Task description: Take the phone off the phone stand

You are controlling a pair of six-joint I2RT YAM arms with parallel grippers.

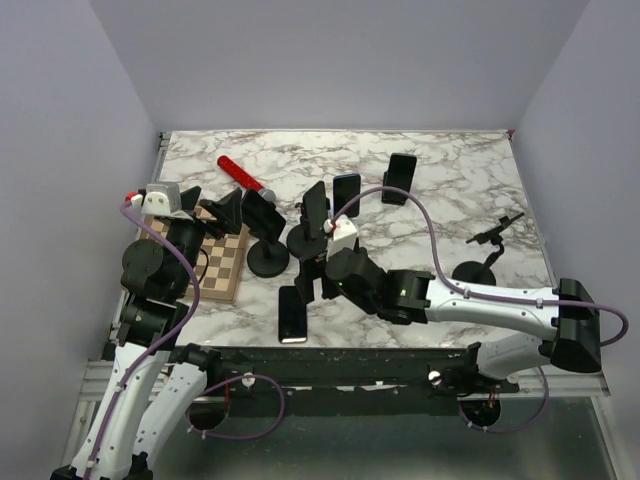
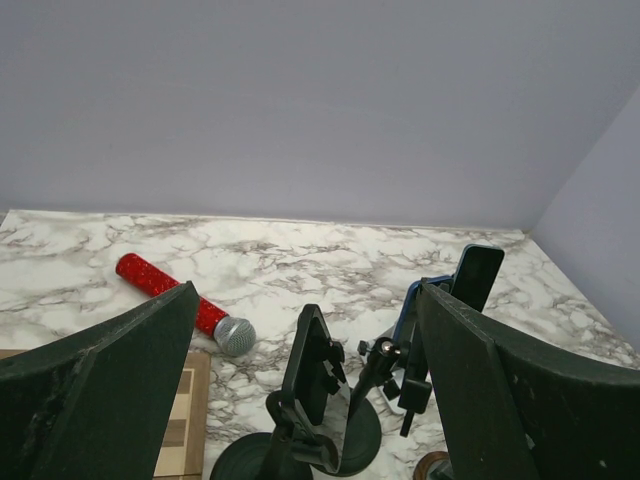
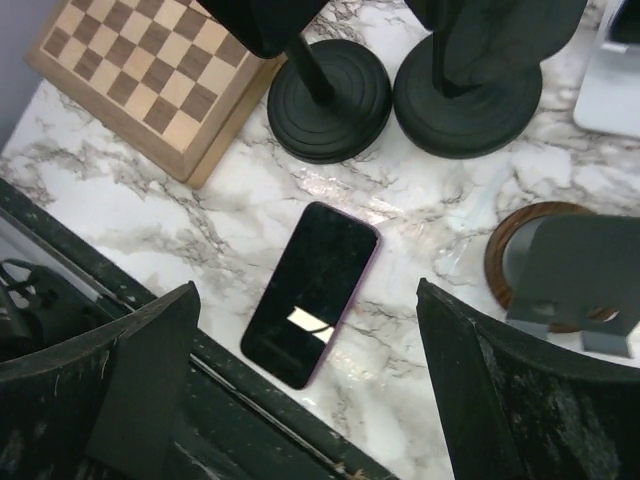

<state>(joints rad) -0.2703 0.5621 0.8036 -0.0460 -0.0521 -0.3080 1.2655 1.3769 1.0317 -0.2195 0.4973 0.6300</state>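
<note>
The phone point(image 2: 308, 368) to free stands edge-on in the clamp of a round-based stand point(image 1: 268, 262) near the middle of the table. The left gripper point(image 1: 222, 212) hovers over the chessboard's far side, fingers spread wide and empty, aimed at the stands. The right gripper point(image 1: 315, 288), also spread and empty, hangs above a second phone point(image 3: 312, 292) lying flat just beyond the chessboard's near right corner. In my judgement, the right fingers should advance until they straddle the phone's long edges above the clamp and pinch firmly. They should then draw it up along the cradle's tilt, not sideways, or the stand may tip toward the chessboard.
</note>
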